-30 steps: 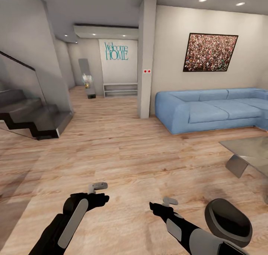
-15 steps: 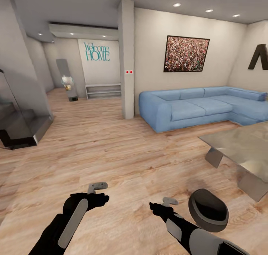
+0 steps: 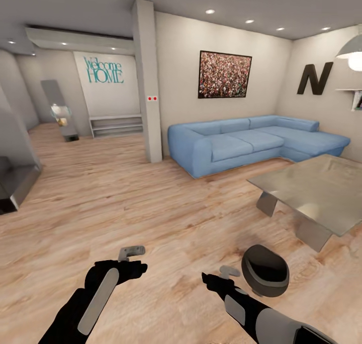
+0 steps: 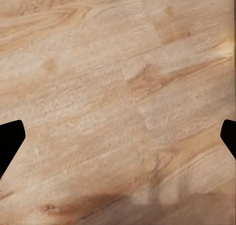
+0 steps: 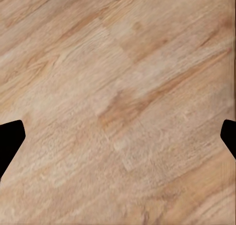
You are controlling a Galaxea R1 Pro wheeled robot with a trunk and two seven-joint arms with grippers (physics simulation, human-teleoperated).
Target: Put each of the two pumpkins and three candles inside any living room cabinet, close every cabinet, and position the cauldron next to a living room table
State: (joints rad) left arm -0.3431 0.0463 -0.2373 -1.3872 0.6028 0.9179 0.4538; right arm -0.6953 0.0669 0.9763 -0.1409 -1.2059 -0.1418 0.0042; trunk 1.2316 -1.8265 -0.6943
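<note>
The matte-black cauldron (image 3: 265,270) stands upright on the wooden floor, close to the near corner of the glass-topped table (image 3: 311,188) and just right of my right gripper (image 3: 221,276). My left gripper (image 3: 137,259) hovers over bare floor further left. In the wrist views the left gripper (image 4: 118,141) and the right gripper (image 5: 118,141) are open, fingertips wide apart with only floorboards between them. The pumpkins, candles and cabinet are out of view.
A blue corner sofa (image 3: 241,143) lines the far wall behind the table. A grey pillar (image 3: 148,83) stands left of it, with a pale low shelf rack (image 3: 116,124) beyond. Stair steps (image 3: 12,183) are at the far left. Open floor lies ahead.
The whole view has swung to the right, so the camera turned. The table and cauldron now sit further into the picture. Both arms keep the same pose.
</note>
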